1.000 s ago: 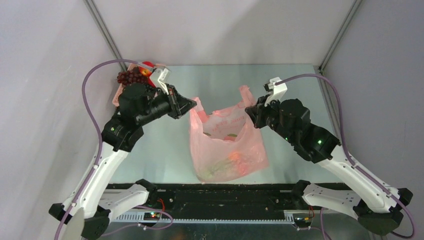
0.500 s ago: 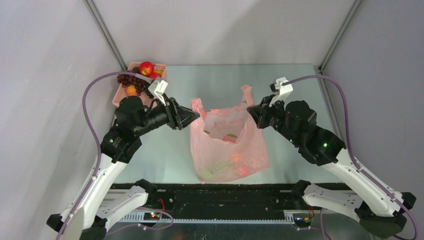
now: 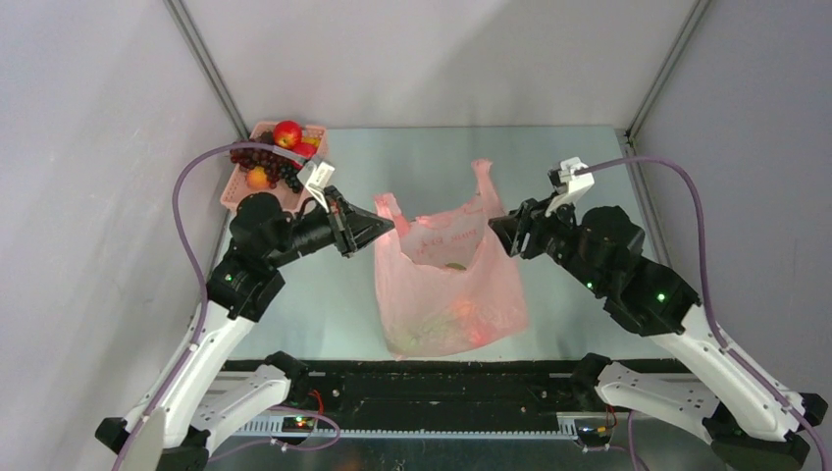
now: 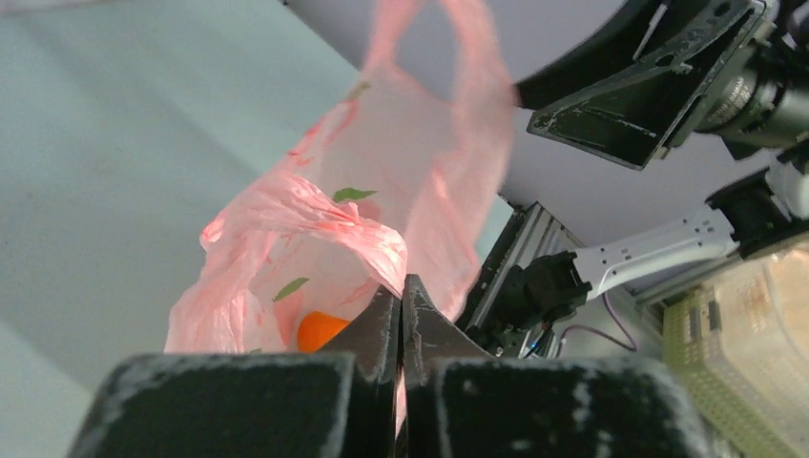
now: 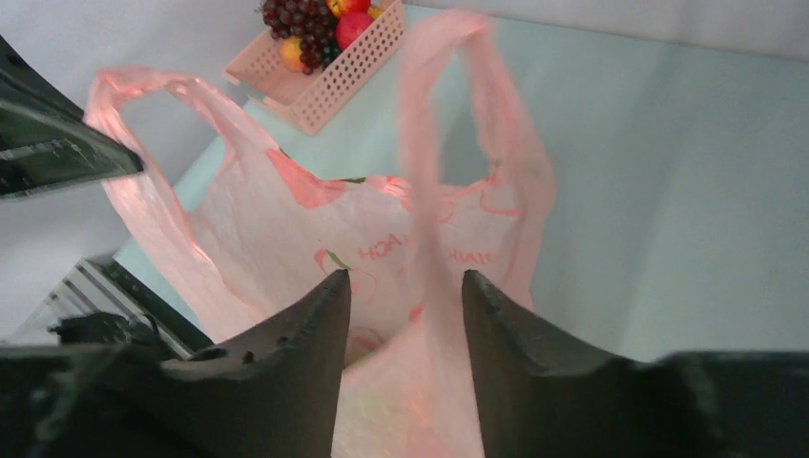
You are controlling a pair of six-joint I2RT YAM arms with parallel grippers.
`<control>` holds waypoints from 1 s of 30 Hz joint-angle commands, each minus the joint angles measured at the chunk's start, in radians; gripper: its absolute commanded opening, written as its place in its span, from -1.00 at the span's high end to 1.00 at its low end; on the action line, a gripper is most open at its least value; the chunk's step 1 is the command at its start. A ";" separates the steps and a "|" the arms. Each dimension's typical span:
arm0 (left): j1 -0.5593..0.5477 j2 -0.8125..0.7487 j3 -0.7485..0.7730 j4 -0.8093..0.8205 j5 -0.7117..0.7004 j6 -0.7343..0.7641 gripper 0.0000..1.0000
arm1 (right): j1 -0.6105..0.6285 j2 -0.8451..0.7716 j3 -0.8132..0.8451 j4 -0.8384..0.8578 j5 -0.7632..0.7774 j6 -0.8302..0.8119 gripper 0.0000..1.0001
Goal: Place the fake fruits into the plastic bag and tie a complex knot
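Note:
The pink plastic bag [image 3: 446, 280] stands in the middle of the table with its mouth open. Fake fruits show through its film as green and orange shapes [image 3: 459, 312], and an orange [image 4: 320, 329] lies inside. My left gripper [image 3: 389, 225] is shut on the bag's left rim, with pink film pinched between its jaws [image 4: 401, 286]. My right gripper [image 5: 405, 279] is open at the bag's right side. The right loop handle [image 5: 448, 143] runs up between its fingers, unpinched. More fake fruits sit in the basket: a red apple [image 3: 287, 132], a grape bunch [image 3: 263, 155] and an orange [image 3: 258, 178].
The pink lattice basket [image 3: 235, 192] stands at the back left corner, behind my left arm. Grey walls close in the table on three sides. A black rail with the arm bases [image 3: 442, 388] runs along the near edge.
My right gripper has opened, let go of the bag's right side and drawn back a little to the right. My left gripper opened briefly, then shut on the left rim. The right handle now stands up freely.

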 commanded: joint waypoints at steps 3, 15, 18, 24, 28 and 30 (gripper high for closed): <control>0.006 -0.070 -0.015 0.118 0.172 0.168 1.00 | -0.002 -0.078 0.094 -0.089 -0.037 -0.090 -0.63; 0.005 -0.133 -0.087 0.140 0.341 0.284 1.00 | 0.066 0.075 0.269 0.005 -0.434 -0.250 -0.91; 0.002 -0.140 -0.121 0.170 0.350 0.271 1.00 | 0.106 0.153 0.292 0.064 -0.434 -0.220 -0.89; -0.006 -0.154 -0.175 0.166 0.336 0.291 1.00 | 0.134 0.313 0.357 0.119 -0.449 -0.085 -0.74; -0.009 -0.159 -0.193 0.171 0.335 0.293 1.00 | 0.141 0.394 0.386 0.125 -0.488 -0.051 -0.67; -0.011 -0.160 -0.200 0.173 0.337 0.293 1.00 | 0.142 0.419 0.392 0.123 -0.516 -0.050 -0.63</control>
